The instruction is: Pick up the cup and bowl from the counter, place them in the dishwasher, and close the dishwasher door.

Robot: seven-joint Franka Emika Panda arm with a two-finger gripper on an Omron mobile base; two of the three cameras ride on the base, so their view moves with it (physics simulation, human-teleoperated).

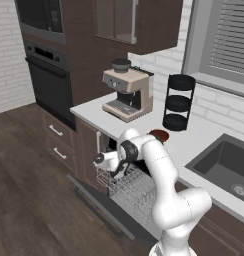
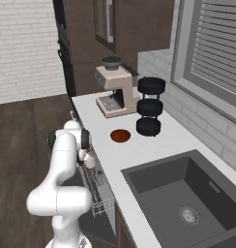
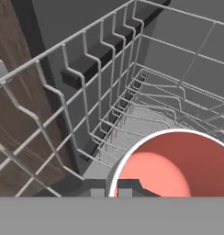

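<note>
1. Left base view: the end effector (image 1: 116,172) is held over the wire rack (image 1: 131,192) above the lowered dishwasher door (image 1: 101,207); the bowl (image 1: 159,135) sits near the table (image 1: 204,137) edge.
2. Right base view: the cup (image 2: 89,161) is seen pinched at the rack's rim.
3. Hand view: open rack space lies beyond the cup's red inside.

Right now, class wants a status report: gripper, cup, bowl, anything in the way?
Gripper shut on cup, over dishwasher rack. Bowl on counter. Nothing in the way.

The bowl (image 2: 120,136) lies on the counter (image 2: 139,150) near the tiered stand (image 2: 150,106); the cup (image 3: 178,165) hangs over the wire rack (image 1: 129,187), left of the sink (image 2: 187,198)
</note>
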